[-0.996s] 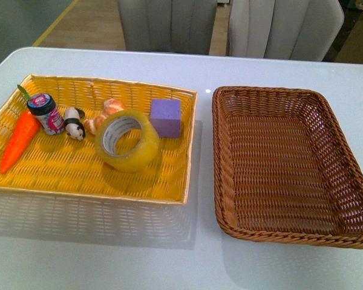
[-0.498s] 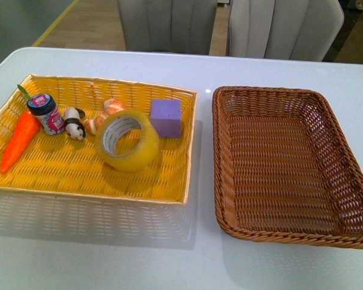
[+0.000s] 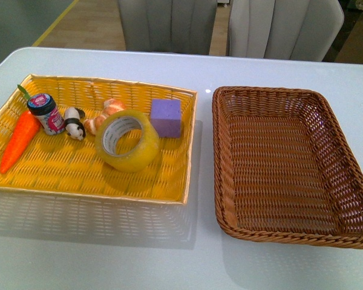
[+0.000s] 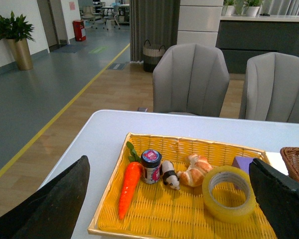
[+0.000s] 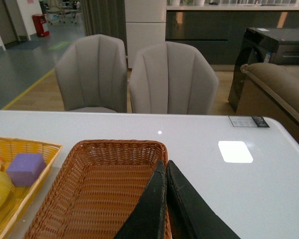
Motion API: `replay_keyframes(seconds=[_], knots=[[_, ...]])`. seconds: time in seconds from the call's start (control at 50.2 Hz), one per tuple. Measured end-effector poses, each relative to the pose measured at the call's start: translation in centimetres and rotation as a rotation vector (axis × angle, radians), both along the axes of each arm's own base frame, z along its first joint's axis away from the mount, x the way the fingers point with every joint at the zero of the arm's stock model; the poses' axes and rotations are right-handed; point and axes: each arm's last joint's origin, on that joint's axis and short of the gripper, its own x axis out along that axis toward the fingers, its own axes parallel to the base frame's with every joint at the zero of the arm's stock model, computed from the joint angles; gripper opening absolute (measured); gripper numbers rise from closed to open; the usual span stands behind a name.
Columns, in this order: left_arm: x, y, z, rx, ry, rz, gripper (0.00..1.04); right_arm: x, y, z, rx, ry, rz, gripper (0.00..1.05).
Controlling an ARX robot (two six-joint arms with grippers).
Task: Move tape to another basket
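The tape (image 3: 127, 140), a big translucent yellow roll with a white core, lies tilted in the flat yellow tray (image 3: 42, 175) beside a purple cube (image 3: 166, 117). The brown wicker basket (image 3: 351, 175) stands empty to the tray's right. Neither arm shows in the front view. In the left wrist view my left gripper (image 4: 172, 199) is open and empty, held above the tray's near side, with the tape (image 4: 228, 193) between its fingers' span. In the right wrist view my right gripper (image 5: 166, 164) is shut and empty, over the basket (image 5: 89, 189).
The tray also holds an orange toy carrot (image 3: 19, 139), a small jar (image 3: 46, 112), a panda figure (image 3: 74, 124) and a croissant (image 3: 104, 115). Two grey chairs (image 3: 230, 24) stand beyond the white table (image 3: 109, 254).
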Motion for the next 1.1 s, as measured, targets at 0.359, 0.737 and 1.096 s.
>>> replay_keyframes(seconds=[0.359, 0.737, 1.096], knots=[[0.0, 0.0, 0.0, 0.000, 0.000, 0.000, 0.96, -1.4, 0.0, -0.3, 0.000, 0.007, -0.001, 0.02], [0.0, 0.0, 0.0, 0.000, 0.000, 0.000, 0.96, -1.4, 0.0, -0.3, 0.000, 0.005, 0.000, 0.37], [3.6, -0.9, 0.6, -0.173, 0.593, -0.215, 0.96, -1.5, 0.0, -0.3, 0.000, 0.005, 0.000, 0.97]])
